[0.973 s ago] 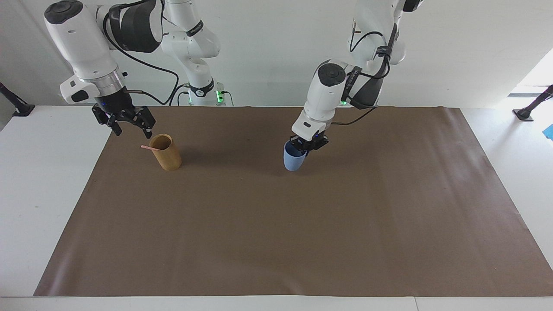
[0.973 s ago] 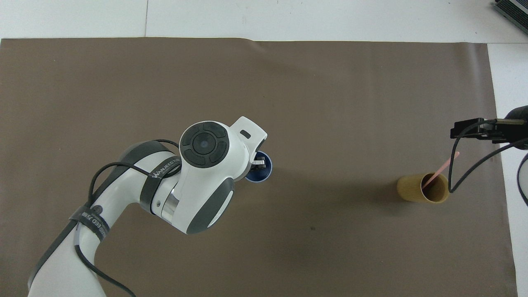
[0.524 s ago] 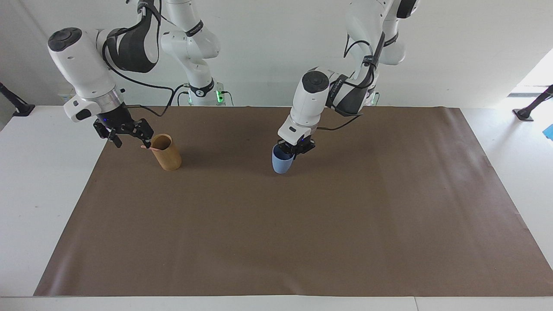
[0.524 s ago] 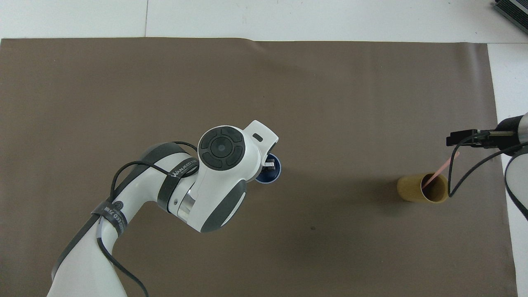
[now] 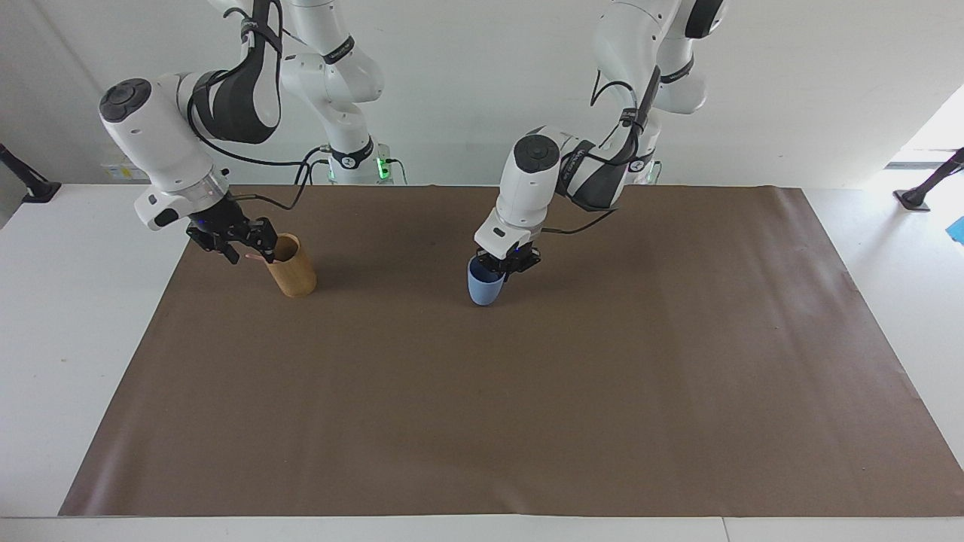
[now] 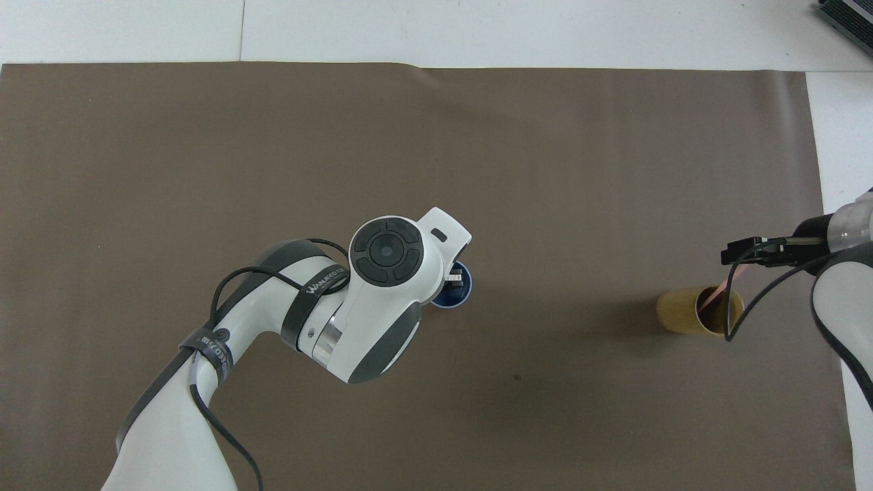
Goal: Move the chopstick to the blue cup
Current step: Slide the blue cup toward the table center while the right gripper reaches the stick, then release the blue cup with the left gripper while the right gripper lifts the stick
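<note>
Pale-pink, the chopstick (image 5: 257, 258) leans in the tan cup (image 5: 292, 267), not yet transferred, the right tool (image 5: 242, 248) around its top, grip unclear, while the left tool (image 5: 506, 268) is closed on the blue cup (image 5: 484, 284) rim.

A white worktop (image 5: 45, 339) carries a large brown paper sheet (image 5: 527, 406) covering most of its surface. On the sheet stands a tan cup (image 5: 291, 265), near the edge at the right arm's end. A blue cup (image 5: 483, 284) stands on the sheet near its middle.
</note>
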Action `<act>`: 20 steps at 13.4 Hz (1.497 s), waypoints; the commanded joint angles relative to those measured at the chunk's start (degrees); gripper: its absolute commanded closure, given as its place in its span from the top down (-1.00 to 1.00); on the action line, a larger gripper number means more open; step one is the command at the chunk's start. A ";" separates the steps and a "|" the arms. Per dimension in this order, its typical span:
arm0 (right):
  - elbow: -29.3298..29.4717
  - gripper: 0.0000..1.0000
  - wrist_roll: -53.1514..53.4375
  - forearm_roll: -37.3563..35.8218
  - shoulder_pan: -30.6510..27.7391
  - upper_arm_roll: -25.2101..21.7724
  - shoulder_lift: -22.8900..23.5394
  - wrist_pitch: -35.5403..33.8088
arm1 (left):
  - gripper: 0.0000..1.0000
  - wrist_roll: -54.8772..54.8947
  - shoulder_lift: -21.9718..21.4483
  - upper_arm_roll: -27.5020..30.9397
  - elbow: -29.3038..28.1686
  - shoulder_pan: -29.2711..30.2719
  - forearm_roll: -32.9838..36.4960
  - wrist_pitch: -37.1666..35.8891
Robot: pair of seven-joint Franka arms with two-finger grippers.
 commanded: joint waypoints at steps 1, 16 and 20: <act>-2.18 -0.28 -2.27 1.87 -0.76 0.21 -1.84 1.29 | -1.00 -0.36 1.38 1.11 0.91 -1.24 0.91 0.89; 12.83 -1.00 -2.71 -2.24 0.12 -0.23 -2.72 -5.39 | 1.00 11.63 -10.81 1.99 0.82 14.90 3.11 -10.68; 14.87 -1.00 1.13 -6.13 3.62 0.91 -2.89 -6.88 | 1.00 31.24 -13.64 1.99 0.65 25.02 3.11 -16.59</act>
